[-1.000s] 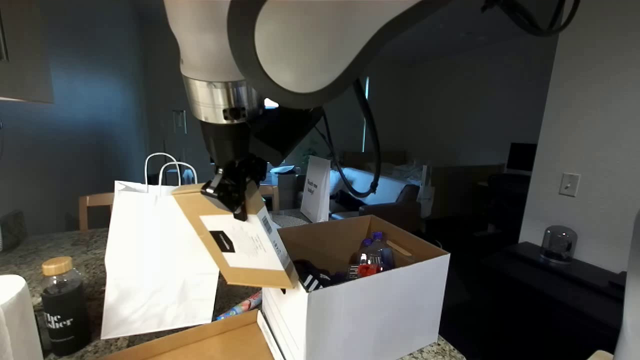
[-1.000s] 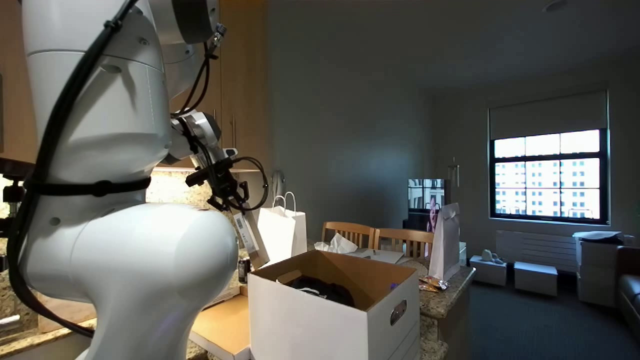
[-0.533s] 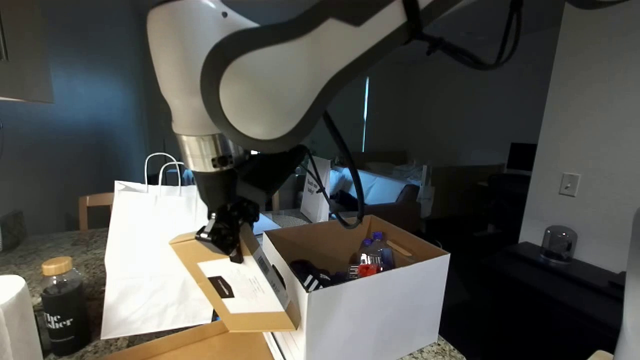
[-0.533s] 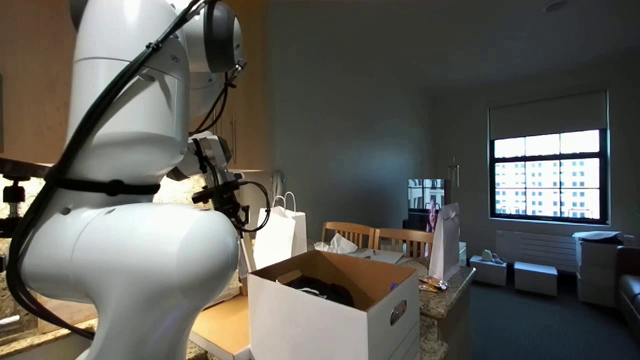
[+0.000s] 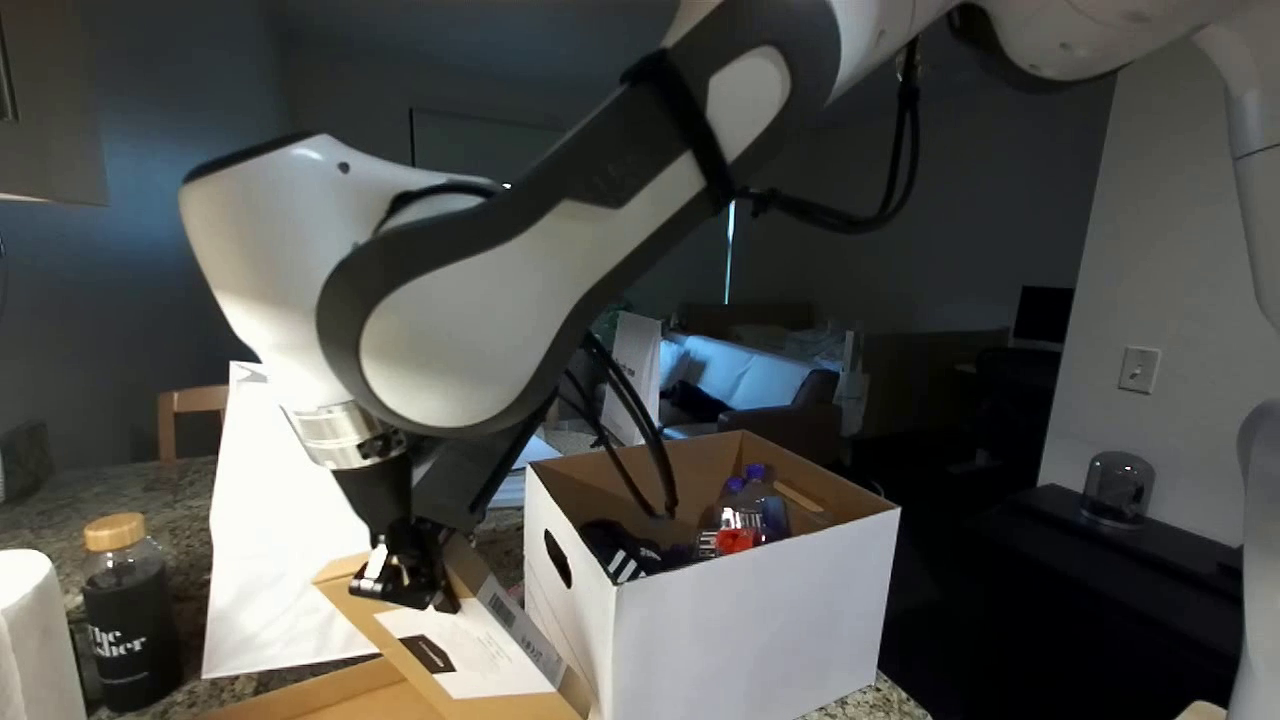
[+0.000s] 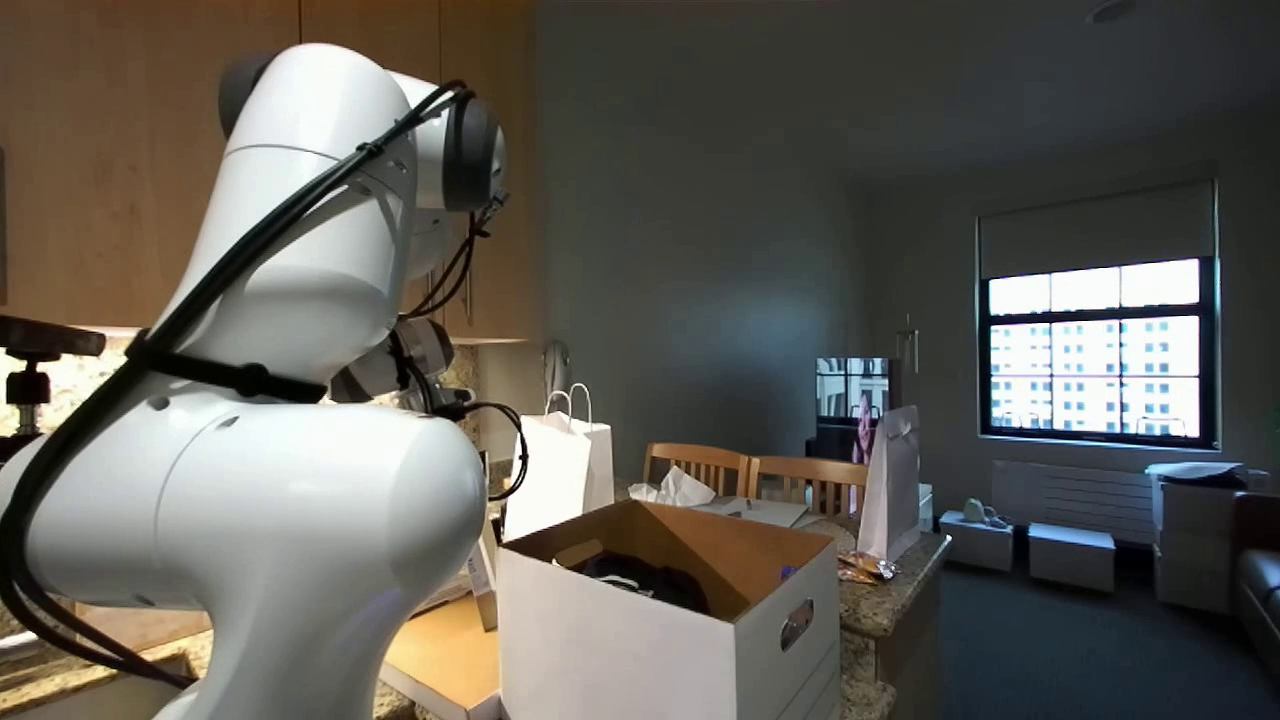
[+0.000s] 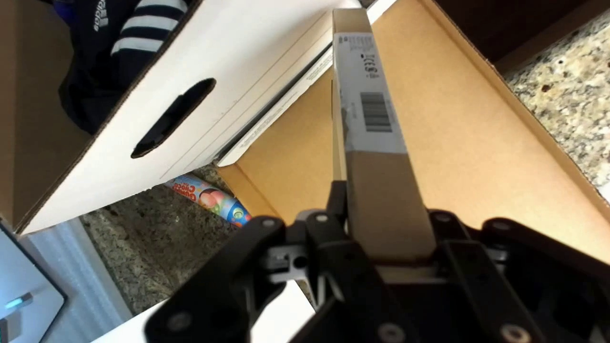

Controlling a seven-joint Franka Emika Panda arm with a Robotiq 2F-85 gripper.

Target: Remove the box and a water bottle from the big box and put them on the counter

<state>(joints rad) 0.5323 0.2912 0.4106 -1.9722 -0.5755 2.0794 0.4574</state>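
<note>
"Black fingers (image 7: 337, 202): were they apart?"

"No, clamped on the small box (image 7: 374, 143) near its upper end; it was tilted, just outside the big box (image 5: 760, 620), probably stiff and light."

"And the water bottle (image 5: 772, 515)?"

"Inside the big box; it seemed slick, best taken by its neck."

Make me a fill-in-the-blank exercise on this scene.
Of the slim box and the bottles, the end effector grips the ____.
In the wrist view, the slim box's label shows a striped ____.
The dark fabric inside the big box bears the brand name ____.
The handled paper bag is coloured ____.

Missing words: slim box; barcode; adidas; white.
</note>
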